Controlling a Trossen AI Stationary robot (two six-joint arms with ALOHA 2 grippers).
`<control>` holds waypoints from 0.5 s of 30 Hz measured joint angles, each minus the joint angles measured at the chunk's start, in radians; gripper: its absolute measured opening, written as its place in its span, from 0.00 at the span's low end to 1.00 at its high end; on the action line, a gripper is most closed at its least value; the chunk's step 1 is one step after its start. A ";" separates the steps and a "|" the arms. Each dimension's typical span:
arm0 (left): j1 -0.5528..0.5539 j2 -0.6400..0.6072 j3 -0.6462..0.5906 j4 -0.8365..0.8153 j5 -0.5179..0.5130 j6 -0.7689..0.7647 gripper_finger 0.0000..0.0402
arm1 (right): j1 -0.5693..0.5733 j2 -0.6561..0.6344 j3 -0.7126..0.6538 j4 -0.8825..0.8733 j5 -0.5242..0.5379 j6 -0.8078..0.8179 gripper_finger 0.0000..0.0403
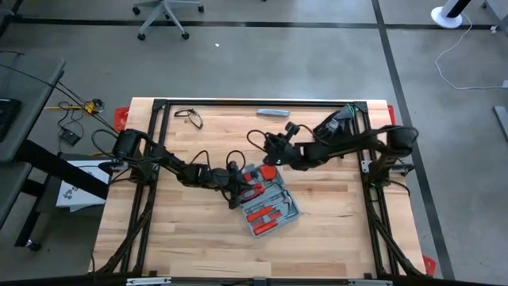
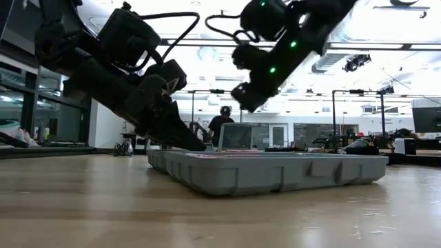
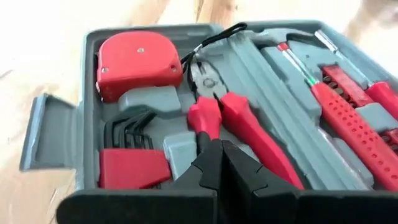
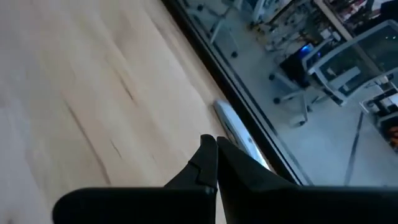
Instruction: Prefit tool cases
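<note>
The tool case [image 1: 268,202] is lying open near the middle of the wooden table [image 1: 190,246], a little toward the front edge and turned at an angle. Its tray is showing red-handled tools in the moulded slots: pliers [image 3: 233,121], a red tape measure [image 3: 137,62], a set of dark hex keys [image 3: 127,134] and screwdrivers [image 3: 354,124]. The left gripper [image 1: 237,189] is sitting at the case's left edge with its tips low over the tray, just in front of the pliers' handles; its two fingers are pressed together and are holding nothing. In the low view this arm is leaning down to the rim of the case. The right gripper [image 1: 267,141] is hanging in the air behind the case, above the bare table, also with fingers fully closed and empty. Farther back, a slim grey bar [image 1: 272,112] is lying near the rear edge of the table, and a pair of dark-framed glasses [image 1: 189,117] is resting near the rear left corner.
</note>
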 joint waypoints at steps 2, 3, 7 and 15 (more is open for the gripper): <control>0.000 -0.002 0.000 0.023 0.000 0.008 0.00 | 0.000 -0.042 -0.003 -0.085 -0.002 0.031 0.00; 0.001 -0.005 0.003 0.030 0.000 0.008 0.00 | 0.000 -0.067 -0.008 -0.117 -0.002 0.047 0.00; 0.001 -0.031 0.010 0.028 0.004 0.016 0.00 | 0.013 -0.169 -0.144 -0.066 -0.033 0.114 0.00; 0.048 -0.079 0.028 -0.026 -0.086 0.032 0.00 | 0.062 -0.338 -0.534 0.384 -0.172 0.274 0.00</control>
